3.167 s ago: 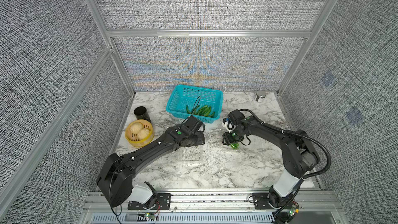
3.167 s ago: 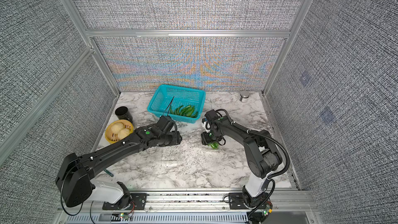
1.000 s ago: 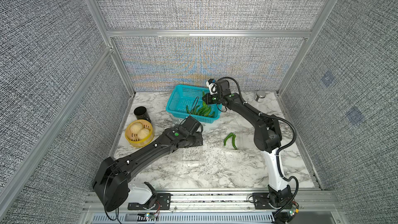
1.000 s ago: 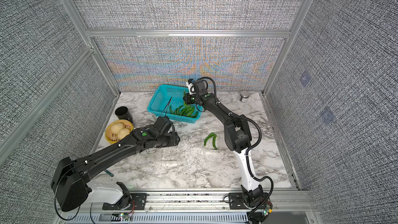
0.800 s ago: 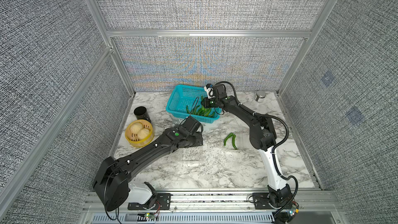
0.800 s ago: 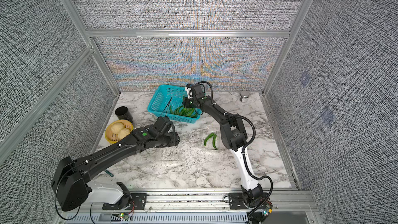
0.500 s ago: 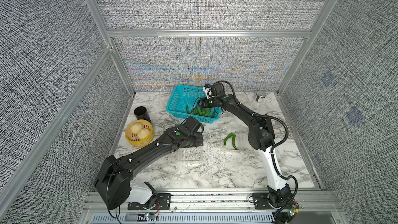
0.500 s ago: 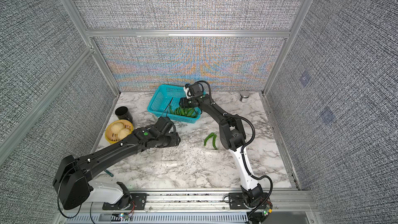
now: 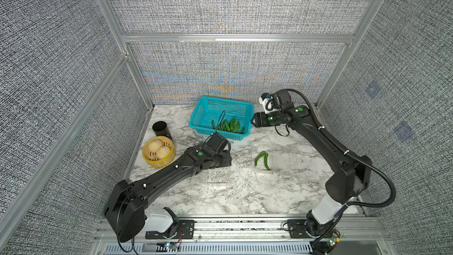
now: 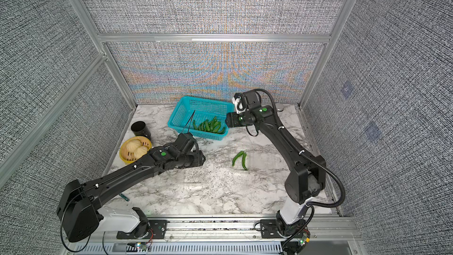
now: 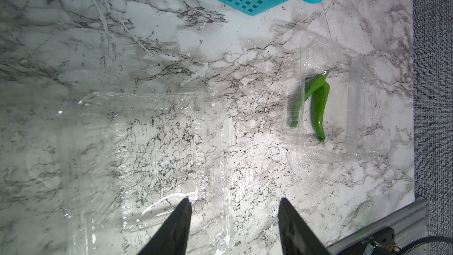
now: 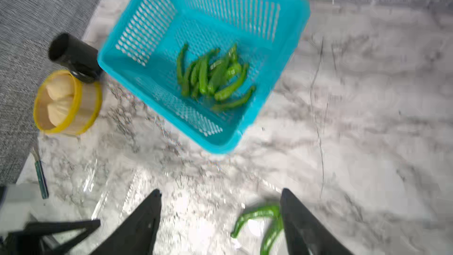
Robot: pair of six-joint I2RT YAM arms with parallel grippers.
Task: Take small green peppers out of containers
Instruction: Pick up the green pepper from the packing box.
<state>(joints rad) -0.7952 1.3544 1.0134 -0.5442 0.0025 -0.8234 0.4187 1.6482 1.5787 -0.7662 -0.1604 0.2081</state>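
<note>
Peppers (image 9: 228, 126) lie mostly in the basket (image 9: 197, 116); two wait in the clear box (image 11: 362, 109). My right gripper (image 12: 220, 190) hangs wide, empty, ready to fetch them; left gripper (image 11: 234, 199), spread, hovers over the empty box (image 11: 171, 143).

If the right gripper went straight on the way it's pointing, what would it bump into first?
Most likely the basket: the open right gripper aims at its near corner. Height is hard to judge, so it might pass over the rim.
</note>
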